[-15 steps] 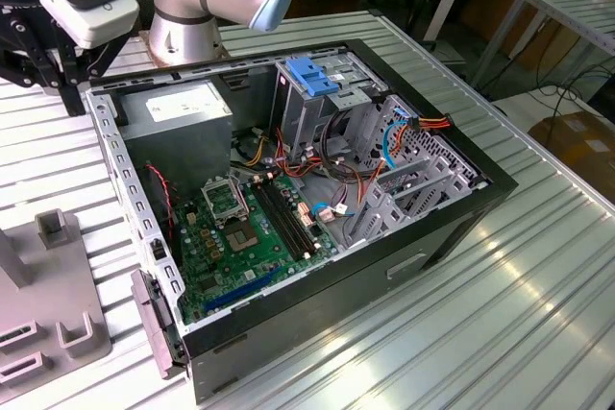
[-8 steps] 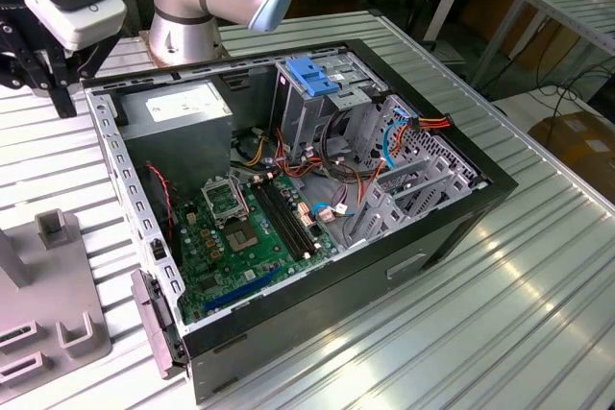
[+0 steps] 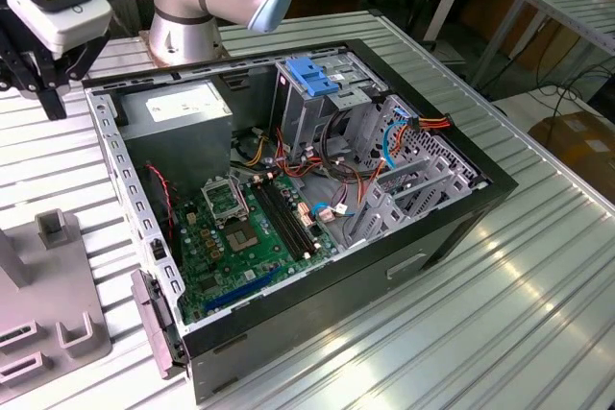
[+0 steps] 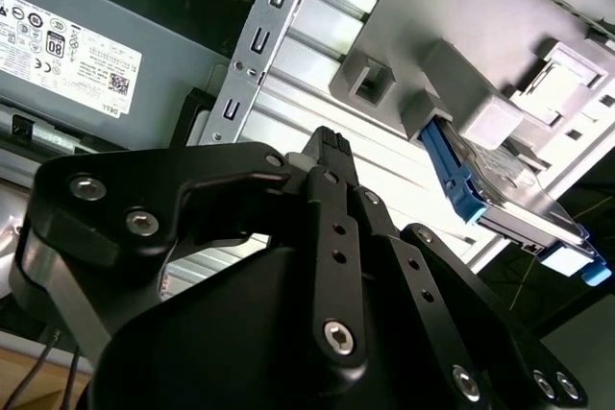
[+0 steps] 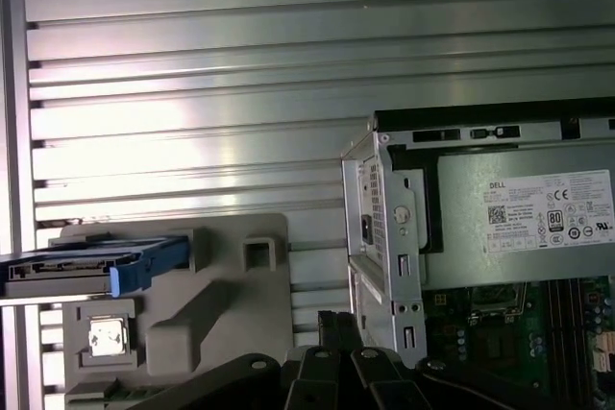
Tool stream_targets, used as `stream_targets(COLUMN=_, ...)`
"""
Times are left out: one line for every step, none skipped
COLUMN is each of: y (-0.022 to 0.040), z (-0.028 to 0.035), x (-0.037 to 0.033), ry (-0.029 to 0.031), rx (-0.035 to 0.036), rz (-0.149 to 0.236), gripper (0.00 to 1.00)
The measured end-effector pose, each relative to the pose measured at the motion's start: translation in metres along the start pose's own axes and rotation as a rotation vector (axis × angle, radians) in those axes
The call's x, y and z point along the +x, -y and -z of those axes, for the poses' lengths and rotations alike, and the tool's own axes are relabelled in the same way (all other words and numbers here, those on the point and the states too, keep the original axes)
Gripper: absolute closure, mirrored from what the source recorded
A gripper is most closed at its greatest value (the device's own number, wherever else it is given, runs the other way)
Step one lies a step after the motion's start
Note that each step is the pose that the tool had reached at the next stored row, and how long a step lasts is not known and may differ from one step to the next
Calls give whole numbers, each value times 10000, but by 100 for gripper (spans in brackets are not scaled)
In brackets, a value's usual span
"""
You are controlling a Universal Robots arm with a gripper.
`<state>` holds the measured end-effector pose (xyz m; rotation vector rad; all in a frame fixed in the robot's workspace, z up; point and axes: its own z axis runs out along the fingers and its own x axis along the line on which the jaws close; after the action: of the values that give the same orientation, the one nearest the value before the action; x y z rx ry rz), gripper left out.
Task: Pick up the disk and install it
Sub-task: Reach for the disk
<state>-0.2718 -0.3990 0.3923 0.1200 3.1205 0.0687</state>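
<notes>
The disk (image 5: 72, 264) is a flat grey drive with blue rails. It stands on edge in a slot of a grey holder (image 5: 207, 309) on the ribbed table beside the open computer case. In the second wrist view the disk (image 4: 514, 201) shows a blue rail and a blue end tab. My gripper (image 3: 53, 103) hangs above the table near the case's back corner, on the exterior view's left. In both wrist views its black fingertips (image 4: 327, 144) (image 5: 334, 322) meet with nothing between them. The gripper (image 5: 336, 322) is apart from the disk, close to the case's corner.
The open case (image 3: 480, 189) holds a grey power supply (image 3: 178, 112), a metal drive cage with a blue top (image 3: 312, 79), a green motherboard (image 3: 245, 237) and loose cables. The case's metal edge (image 5: 380, 237) lies close beside the fingers. The holder (image 3: 48, 304) sits on the exterior view's left.
</notes>
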Motion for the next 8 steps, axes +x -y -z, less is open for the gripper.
stream_targets(y=1, z=0, x=10, ry=-1, rx=0, rz=0, gripper=89)
stream_targets(y=1, z=0, x=18, ry=-1, rx=0, rz=0, gripper=89)
stream_targets(y=2, z=1, x=28, ry=-1, rx=0, rz=0, gripper=89)
stream_targets(y=3, z=1, x=38, ry=0, rx=0, rz=0, gripper=89)
stream_targets(y=4, z=1, x=47, ry=0, rx=1, rz=0, gripper=89)
stream_targets(y=4, z=1, x=57, ry=-1, rx=1, rz=0, gripper=89)
stream_targets(y=5, z=1, x=72, ry=-1, rx=1, rz=0, gripper=89)
stream_targets(y=6, z=1, x=84, ry=0, rx=0, rz=0, gripper=89)
